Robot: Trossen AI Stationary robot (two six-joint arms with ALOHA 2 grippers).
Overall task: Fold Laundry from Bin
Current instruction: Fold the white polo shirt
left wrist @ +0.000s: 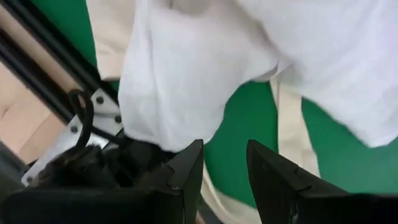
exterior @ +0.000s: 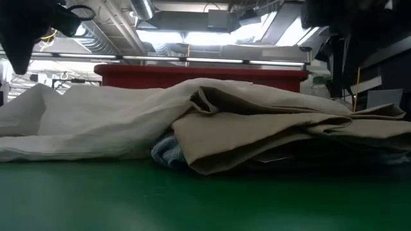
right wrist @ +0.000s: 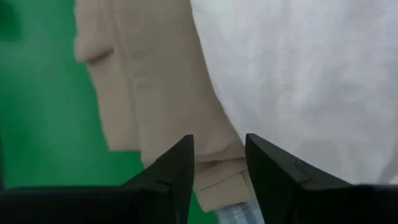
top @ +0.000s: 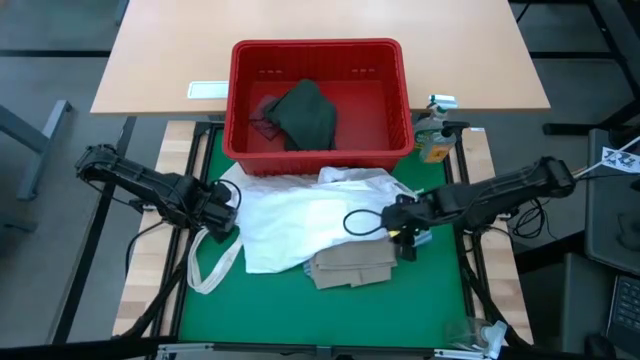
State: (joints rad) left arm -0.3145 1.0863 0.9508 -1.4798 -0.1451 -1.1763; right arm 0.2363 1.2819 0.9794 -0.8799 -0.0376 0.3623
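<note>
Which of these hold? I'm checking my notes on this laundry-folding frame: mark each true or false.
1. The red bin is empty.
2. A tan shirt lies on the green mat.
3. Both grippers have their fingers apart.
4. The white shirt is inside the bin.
1. False: the red bin holds a dark green-grey top.
2. True: the tan shirt lies folded on the green mat.
3. True: the left gripper and the right gripper both show a gap, nothing between.
4. False: the white shirt lies on the mat in front of the bin.
</note>
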